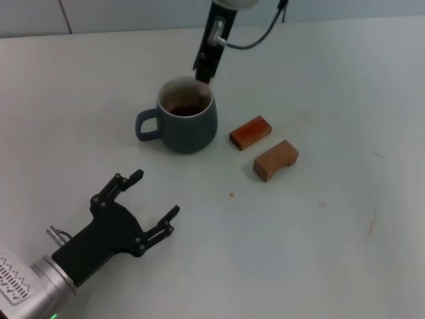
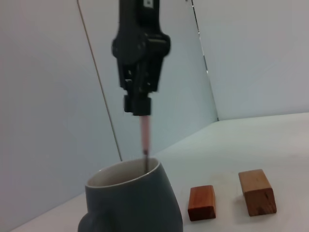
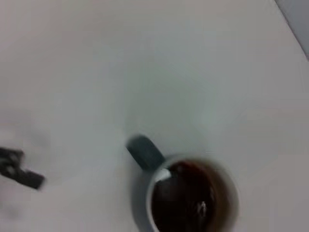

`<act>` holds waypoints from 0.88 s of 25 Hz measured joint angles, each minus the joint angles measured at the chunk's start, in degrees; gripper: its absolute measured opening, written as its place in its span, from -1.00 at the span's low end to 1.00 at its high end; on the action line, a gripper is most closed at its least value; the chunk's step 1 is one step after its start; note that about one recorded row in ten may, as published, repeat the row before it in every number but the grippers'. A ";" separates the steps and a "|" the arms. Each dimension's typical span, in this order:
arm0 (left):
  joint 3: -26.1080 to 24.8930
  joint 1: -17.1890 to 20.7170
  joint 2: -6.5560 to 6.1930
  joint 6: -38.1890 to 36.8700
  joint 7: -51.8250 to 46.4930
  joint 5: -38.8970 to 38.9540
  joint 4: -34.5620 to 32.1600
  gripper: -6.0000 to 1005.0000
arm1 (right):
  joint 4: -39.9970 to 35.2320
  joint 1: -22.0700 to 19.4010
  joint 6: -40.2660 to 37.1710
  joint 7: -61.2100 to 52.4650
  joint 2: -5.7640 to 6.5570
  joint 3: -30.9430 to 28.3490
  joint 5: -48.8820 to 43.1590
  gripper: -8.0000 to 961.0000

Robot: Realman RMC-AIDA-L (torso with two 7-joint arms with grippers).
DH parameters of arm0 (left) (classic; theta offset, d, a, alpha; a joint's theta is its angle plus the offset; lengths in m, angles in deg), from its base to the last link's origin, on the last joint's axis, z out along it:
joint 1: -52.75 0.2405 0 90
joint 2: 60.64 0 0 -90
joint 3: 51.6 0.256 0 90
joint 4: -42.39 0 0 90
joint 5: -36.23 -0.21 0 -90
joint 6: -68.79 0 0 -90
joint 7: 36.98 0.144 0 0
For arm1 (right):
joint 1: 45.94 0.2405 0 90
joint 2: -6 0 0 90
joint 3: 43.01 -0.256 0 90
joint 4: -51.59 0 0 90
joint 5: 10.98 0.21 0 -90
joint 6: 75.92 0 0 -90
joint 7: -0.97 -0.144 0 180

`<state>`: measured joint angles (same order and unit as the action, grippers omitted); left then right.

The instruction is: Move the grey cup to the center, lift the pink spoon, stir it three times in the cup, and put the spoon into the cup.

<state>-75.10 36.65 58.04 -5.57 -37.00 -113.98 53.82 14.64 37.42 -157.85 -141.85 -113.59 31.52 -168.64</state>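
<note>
**Pink spoon held upright over the grey cup**

Grey glazed ceramic forms the cup, which stands on the white table near the middle of the work area, its loop handle turned toward the robot's left. Dark brown liquid shows inside the pale interior. The right gripper hangs directly above the cup's far rim and is clamped on the top of the pink spoon; the handle runs straight down from the fingers and its lower end passes below the rim, so the bowl is hidden inside the cup. In the right wrist view a small glint inside the cup may be the spoon's bowl, though this is uncertain. The left gripper rests low over the table near the robot, well apart from the cup, with its fingers spread and nothing between them. Two wooden blocks lie on the table just to the right of the cup.

Handling, as judged: the spoon is light, stiff and slim, and its smooth handle could twist in a pinch, so a hold high on the handle suits stirring. The cup looks heavy enough to stay put against gentle stirring, but it is brittle and slick, so its handle or body is the place to grasp it.
</note>
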 joint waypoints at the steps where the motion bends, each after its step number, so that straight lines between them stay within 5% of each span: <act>1: 0.00 0.00 0.00 0.00 0.00 0.00 0.00 0.69 | -1.78 -1.33 -0.15 -0.78 -0.02 1.68 0.15 -0.69; 8: -0.30 -0.02 -0.12 -0.34 -0.42 0.19 -0.02 0.69 | -25.43 -17.19 -2.83 -2.30 0.17 4.88 7.34 -0.45; 9: -0.32 -0.01 -0.12 -0.34 -0.42 0.25 -0.03 0.69 | -36.66 -25.02 -1.72 -1.46 0.22 5.18 11.64 -0.42; 10: -0.38 0.00 -0.12 -0.37 -0.42 0.35 -0.06 0.69 | -36.66 -25.02 -1.72 -1.46 0.22 5.18 11.64 -0.38; 11: -0.43 0.00 -0.10 -0.43 -0.42 0.36 -0.05 0.69 | -42.21 -29.43 -0.05 -0.27 0.23 5.78 14.25 -0.35; 13: -0.43 0.01 -0.11 -0.44 -0.42 0.37 -0.08 0.69 | -50.63 -38.12 4.10 3.41 0.24 7.61 20.08 0.12; 14: -0.45 0.02 -0.11 -0.44 -0.42 0.38 -0.09 0.69 | -57.31 -48.70 9.77 9.98 0.32 10.21 28.15 0.20; 15: -0.48 0.02 -0.12 -0.45 -0.43 0.41 -0.12 0.69 | -57.31 -48.70 9.77 9.98 0.32 10.21 28.15 0.28; 19: -0.92 0.02 -0.11 -0.44 -0.48 0.44 -0.17 0.69 | -59.83 -68.84 20.61 32.44 0.24 16.30 50.50 0.59; 22: -1.43 0.11 -0.11 -0.46 -0.49 0.45 -0.22 0.69 | -56.51 -74.02 21.12 41.14 0.18 17.36 59.40 0.67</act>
<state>-76.53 36.76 57.93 -6.03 -37.49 -113.53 53.59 -41.86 -36.60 -136.73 -100.71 -113.42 48.88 -109.23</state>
